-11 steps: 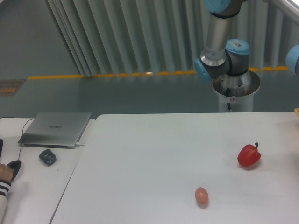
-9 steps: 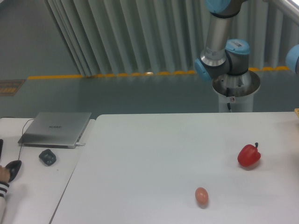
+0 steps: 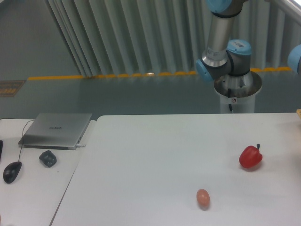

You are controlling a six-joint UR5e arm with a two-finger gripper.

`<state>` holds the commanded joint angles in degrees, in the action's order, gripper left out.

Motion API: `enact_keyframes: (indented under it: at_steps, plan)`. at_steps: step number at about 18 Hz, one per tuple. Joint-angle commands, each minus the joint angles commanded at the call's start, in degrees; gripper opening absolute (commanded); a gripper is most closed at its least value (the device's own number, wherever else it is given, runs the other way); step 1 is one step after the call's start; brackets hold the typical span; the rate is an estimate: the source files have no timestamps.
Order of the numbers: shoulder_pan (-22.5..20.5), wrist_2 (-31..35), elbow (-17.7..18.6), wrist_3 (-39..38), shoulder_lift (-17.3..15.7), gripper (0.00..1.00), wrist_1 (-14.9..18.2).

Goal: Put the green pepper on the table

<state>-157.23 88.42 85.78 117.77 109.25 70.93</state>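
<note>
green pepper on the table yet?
No. The table holds only a red pepper and an egg; no green pepper is in view.

Arm (image 3: 221,42) cut off at top edge, gripper & green pepper out of view.

White table (image 3: 150,155) (red pepper (image 3: 250,157), egg (image 3: 202,197))

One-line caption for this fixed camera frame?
Red pepper and egg on the white table; arm raised behind, gripper and green pepper out of view.
</note>
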Motion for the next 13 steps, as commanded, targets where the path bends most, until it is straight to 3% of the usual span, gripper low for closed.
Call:
enact_keyframes:
  at_steps: [8, 11, 13]
  plan:
    - [-4.22, 5.72, 0.88, -2.64, -2.02, 1.00, -2.46]
    - [-6.59, 3.09, 2.02, -2.37, -2.11, 1.00, -2.55]
    - [-9.66, -2.78, 2.72, -2.81, -2.46, 1.00, -2.55]
